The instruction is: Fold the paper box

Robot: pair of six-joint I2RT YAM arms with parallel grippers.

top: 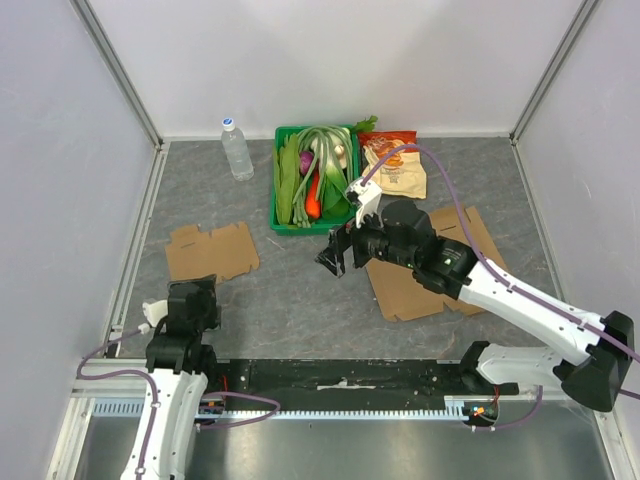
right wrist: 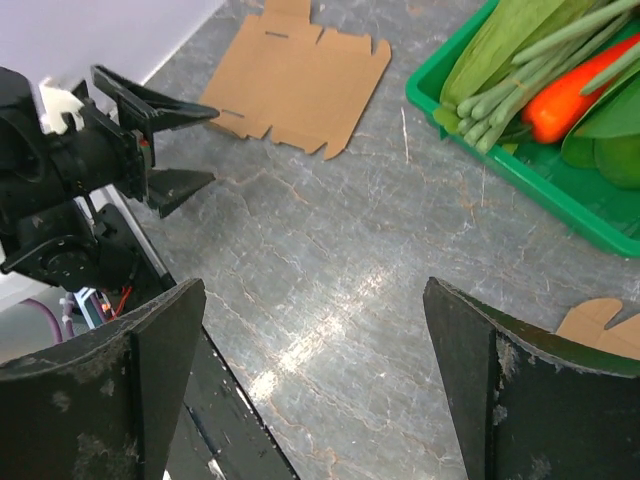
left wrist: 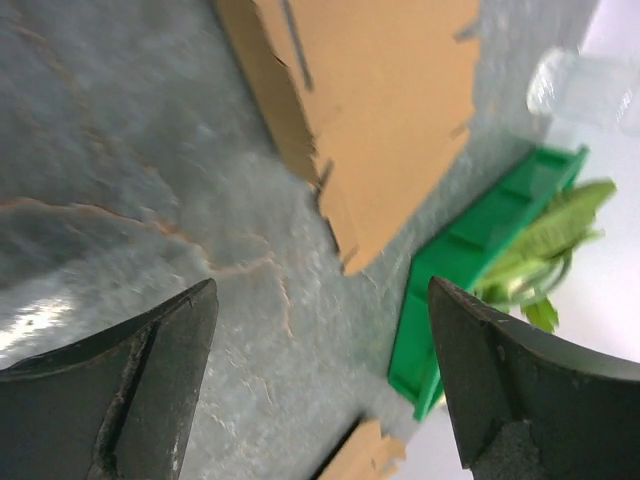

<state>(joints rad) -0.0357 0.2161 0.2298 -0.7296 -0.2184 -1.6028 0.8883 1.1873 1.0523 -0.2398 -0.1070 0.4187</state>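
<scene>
Two flat brown paper box blanks lie on the grey table. The smaller one is at the left, just beyond my left gripper, which is open, empty and low over bare table. The larger blank lies at the right, partly hidden under my right arm; its corner shows in the right wrist view. My right gripper hangs open and empty above the table's middle, between the two blanks.
A green basket of vegetables stands at the back centre. A water bottle is upright to its left and a snack bag lies to its right. White walls close in three sides.
</scene>
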